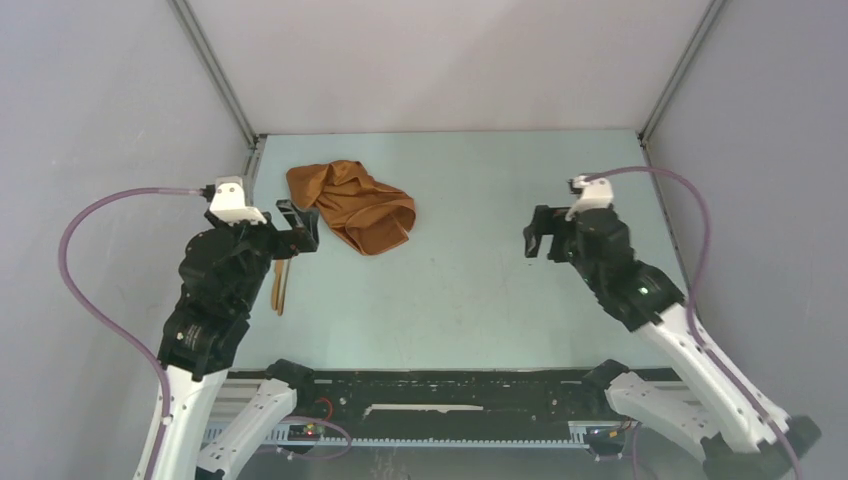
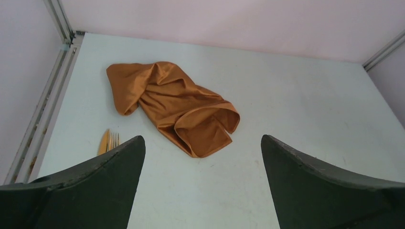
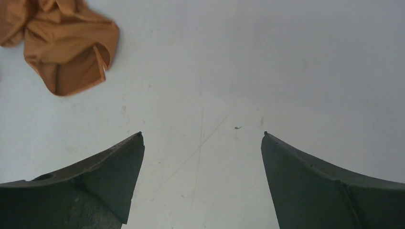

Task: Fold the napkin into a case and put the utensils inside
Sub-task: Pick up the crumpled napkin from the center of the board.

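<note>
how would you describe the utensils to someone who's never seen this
Start at the far left corner of the table, where the crumpled orange napkin lies. Just nearer, by the left edge, lie the utensils: slim pale wooden sticks, unlike the soft cloth.

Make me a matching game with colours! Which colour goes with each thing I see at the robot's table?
Things:
1. napkin
2. utensils
3. table
4. left arm's cable

Colours:
A. pale blue-green
B. purple
C. rust-orange
D. light wood-brown

Pairs: 1-C, 2-D, 3-A, 4-B
</note>
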### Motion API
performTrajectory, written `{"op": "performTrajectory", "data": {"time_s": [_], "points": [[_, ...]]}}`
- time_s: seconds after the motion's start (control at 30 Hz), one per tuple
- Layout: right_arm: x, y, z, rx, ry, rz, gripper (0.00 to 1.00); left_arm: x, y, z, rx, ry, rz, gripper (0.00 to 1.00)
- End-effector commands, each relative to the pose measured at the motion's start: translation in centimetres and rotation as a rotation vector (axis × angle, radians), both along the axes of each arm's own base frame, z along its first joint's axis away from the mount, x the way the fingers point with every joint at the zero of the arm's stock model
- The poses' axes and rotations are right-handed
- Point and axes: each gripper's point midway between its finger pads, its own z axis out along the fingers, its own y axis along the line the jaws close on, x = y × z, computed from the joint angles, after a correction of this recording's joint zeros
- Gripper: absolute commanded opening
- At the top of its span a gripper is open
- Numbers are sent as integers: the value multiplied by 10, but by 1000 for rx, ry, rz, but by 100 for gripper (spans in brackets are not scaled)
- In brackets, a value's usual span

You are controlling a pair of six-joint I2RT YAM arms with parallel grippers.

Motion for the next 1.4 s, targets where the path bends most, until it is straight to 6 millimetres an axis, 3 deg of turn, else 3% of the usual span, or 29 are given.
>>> {"op": "performTrajectory", "data": {"time_s": [0.0, 0.13, 0.4, 0.5, 0.63, 0.73, 0.83, 1.0, 1.2, 1.27, 1.37], "points": [[26, 47, -17, 86, 21, 69, 100, 8, -1, -2, 1, -29, 2, 100], [49, 101, -49, 135, 71, 159, 99, 12, 0, -18, 28, -6, 15, 100], [99, 211, -109, 396, 180, 243, 98, 19, 4, -47, 74, 33, 36, 100], [121, 240, -146, 430, 273, 206, 92, 20, 6, -53, 77, 31, 49, 100], [143, 272, -176, 452, 324, 186, 85, 21, 3, -58, 60, 33, 40, 100], [158, 285, -193, 451, 354, 138, 79, 23, -6, -60, 5, 56, 16, 100], [174, 295, -203, 453, 379, 81, 71, 24, -17, -75, -147, 127, 22, 99], [189, 304, -226, 457, 423, 25, 44, 32, -35, -142, -382, 341, 102, 85], [197, 298, -233, 430, 416, -8, 43, 40, -42, -207, -457, 545, 218, 81], [195, 292, -234, 427, 445, -19, 42, 40, -45, -219, -484, 589, 243, 81], [184, 285, -235, 420, 463, -17, 50, 42, -46, -234, -505, 637, 288, 80]]}}
